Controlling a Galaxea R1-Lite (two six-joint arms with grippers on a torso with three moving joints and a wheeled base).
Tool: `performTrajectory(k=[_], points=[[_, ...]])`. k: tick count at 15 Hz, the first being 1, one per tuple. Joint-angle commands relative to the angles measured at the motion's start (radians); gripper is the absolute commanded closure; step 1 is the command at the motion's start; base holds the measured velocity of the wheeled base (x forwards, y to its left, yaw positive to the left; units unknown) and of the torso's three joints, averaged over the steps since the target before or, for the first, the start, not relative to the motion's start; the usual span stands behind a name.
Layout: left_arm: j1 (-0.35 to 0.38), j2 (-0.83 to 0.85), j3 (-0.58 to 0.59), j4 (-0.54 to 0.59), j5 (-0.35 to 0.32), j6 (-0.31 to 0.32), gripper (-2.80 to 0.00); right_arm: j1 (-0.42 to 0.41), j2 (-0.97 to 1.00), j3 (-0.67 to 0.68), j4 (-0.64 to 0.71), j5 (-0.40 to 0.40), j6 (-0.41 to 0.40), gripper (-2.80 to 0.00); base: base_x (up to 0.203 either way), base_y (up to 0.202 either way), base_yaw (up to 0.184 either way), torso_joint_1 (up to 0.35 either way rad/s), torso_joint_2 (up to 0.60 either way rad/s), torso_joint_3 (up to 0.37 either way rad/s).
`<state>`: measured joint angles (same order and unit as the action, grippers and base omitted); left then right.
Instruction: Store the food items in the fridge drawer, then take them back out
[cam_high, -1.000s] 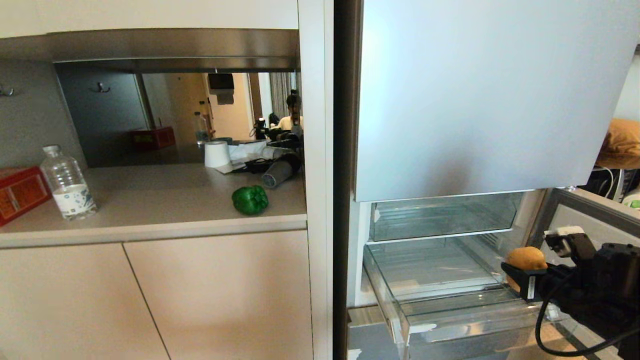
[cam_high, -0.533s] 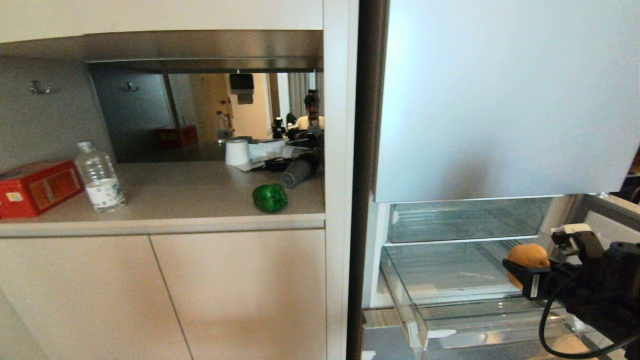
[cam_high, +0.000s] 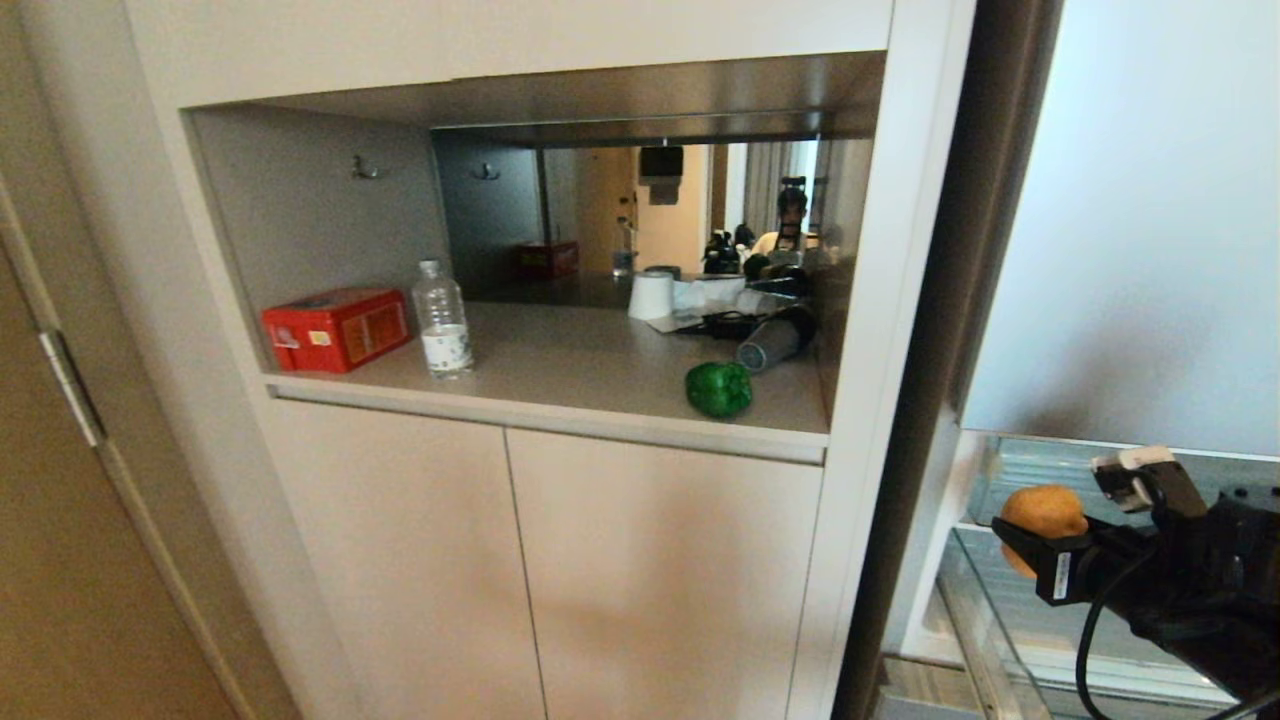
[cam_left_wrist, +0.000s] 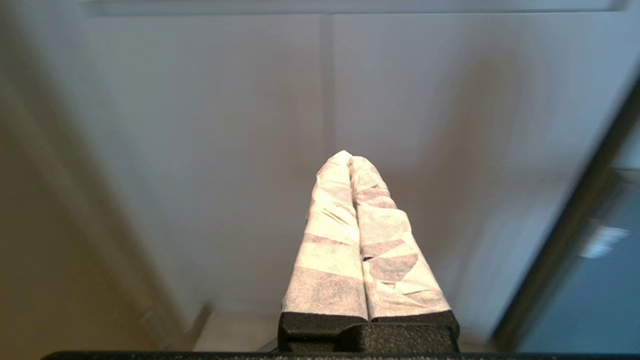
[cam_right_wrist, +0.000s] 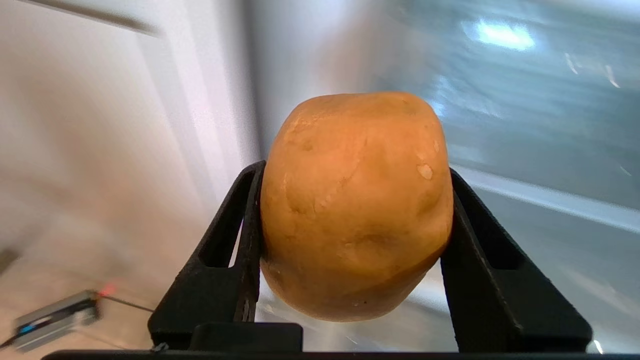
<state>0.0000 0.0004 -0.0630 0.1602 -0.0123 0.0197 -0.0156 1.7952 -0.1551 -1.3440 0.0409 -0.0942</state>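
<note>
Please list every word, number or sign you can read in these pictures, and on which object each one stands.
No text can be read.
Red box: yellow-orange panel and small sticker, print too small.
Water bottle: white label with a dark pattern, print too blurred.
Right tool holding the potato: small white tag, illegible.

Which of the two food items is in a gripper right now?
The potato, clamped in the right gripper by the fridge. The green bell pepper sits free on the counter.

Right gripper (cam_high: 1040, 545) fingers clamped on load; left gripper (cam_left_wrist: 350, 157) fingers pressed together.
</note>
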Motion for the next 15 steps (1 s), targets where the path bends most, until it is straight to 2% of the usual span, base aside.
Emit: performTrajectory(k=[1,10,13,15], points=[[0.0,-0.002,0.0,0.001,0.0,0.0,0.0,0.013,-0.036,0.018,-0.006,0.001,-0.003,0.0,0.003,-0.005,0.175,-0.001,0.0,0.006],[0.0,-0.002,0.0,0.001,0.0,0.0,0.0,0.115,-0.067,0.04,-0.007,-0.006,-0.001,0.0,0.003,-0.008,0.174,0.002,0.0,0.002],[0.0,-0.002,0.0,0.002,0.0,0.0,0.0,0.186,-0.091,0.038,-0.006,-0.008,-0.005,0.0,0.003,-0.008,0.172,0.004,0.0,0.003],[0.0,-0.002,0.0,0.002,0.0,0.0,0.0,0.264,-0.097,0.021,-0.006,-0.028,-0.012,0.0,0.003,-0.008,0.143,0.005,0.0,-0.002]])
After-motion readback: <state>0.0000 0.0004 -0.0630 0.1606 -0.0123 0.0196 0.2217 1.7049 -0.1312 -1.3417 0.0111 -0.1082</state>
